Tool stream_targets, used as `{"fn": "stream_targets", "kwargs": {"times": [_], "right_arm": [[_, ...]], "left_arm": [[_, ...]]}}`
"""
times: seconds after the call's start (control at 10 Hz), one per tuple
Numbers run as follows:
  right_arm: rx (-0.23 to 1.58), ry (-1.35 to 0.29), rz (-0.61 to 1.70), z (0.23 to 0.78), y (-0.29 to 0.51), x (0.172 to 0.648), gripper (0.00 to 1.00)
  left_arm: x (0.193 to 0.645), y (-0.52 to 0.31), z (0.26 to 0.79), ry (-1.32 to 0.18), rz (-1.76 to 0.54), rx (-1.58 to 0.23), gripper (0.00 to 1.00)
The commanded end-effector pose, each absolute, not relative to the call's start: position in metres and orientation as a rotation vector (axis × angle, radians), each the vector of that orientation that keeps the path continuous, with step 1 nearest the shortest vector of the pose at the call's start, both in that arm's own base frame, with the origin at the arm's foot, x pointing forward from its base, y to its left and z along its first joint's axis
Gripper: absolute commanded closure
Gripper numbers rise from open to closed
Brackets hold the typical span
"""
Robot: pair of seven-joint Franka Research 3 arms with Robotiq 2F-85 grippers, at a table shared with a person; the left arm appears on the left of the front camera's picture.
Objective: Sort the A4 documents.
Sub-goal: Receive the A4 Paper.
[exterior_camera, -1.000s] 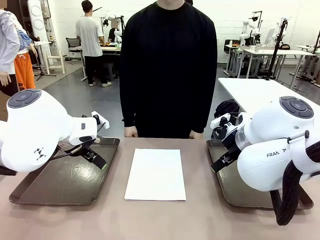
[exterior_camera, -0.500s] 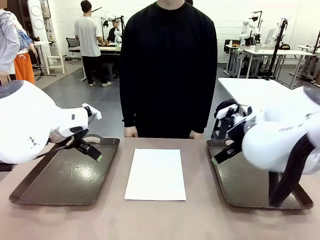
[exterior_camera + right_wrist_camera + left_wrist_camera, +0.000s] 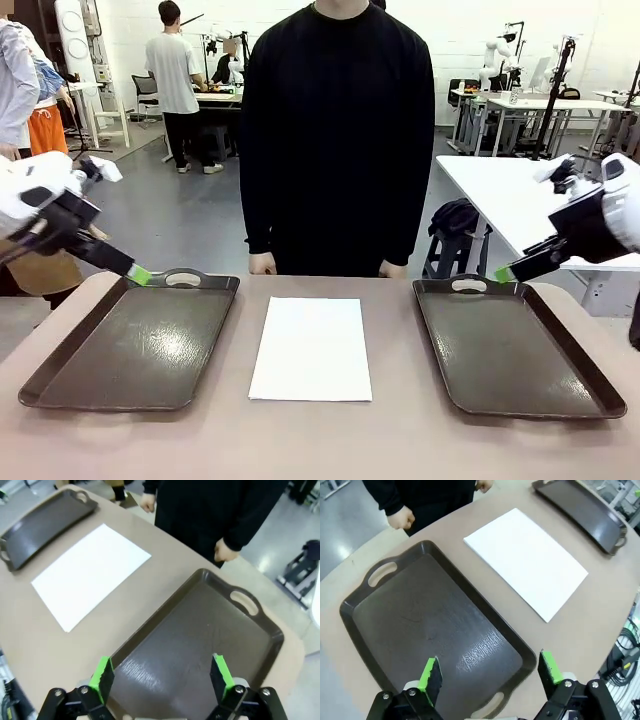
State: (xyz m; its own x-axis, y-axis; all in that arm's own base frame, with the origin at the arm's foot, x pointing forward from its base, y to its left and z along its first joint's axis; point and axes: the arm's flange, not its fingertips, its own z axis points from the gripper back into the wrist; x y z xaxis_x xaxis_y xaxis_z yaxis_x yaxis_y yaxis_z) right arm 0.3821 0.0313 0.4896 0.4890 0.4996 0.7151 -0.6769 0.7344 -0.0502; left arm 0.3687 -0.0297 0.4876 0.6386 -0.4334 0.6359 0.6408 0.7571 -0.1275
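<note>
Lying between left end effector (image 3: 138, 273) and right end effector (image 3: 503, 274): A4 documents (image 3: 311, 348), apart.

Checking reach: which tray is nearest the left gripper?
The left tray, just below the left gripper; the other tray lies past the paper.

No legible text, brand, number or sign in any view. The A4 documents (image 3: 311, 348) show a blank white top. The left tray (image 3: 130, 350) and right tray (image 3: 510, 345) are plain dark brown.
</note>
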Motion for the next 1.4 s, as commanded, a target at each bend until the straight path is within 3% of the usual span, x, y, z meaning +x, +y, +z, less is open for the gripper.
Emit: {"fn": "stream_targets", "kwargs": {"times": [0.0,0.3,1.1,1.3], "right_arm": [[0.319,-0.798,0.732,0.478,0.012,0.339,0.0],[0.273,-0.796,0.656,0.49,-0.009,0.328,0.0],[0.282,-0.732,0.602,0.473,-0.017,0.352,0.0],[0.279,-0.729,0.608,0.491,-0.027,0.369,0.0]], "left_arm": [[0.319,-0.013,0.472,-0.656,-0.677,-0.418,0.0],[0.307,-0.004,0.483,-0.683,-0.687,-0.49,0.0],[0.311,-0.008,0.482,-0.69,-0.721,-0.515,0.0],[0.338,-0.001,0.514,-0.675,-0.698,-0.497,0.0]]}}
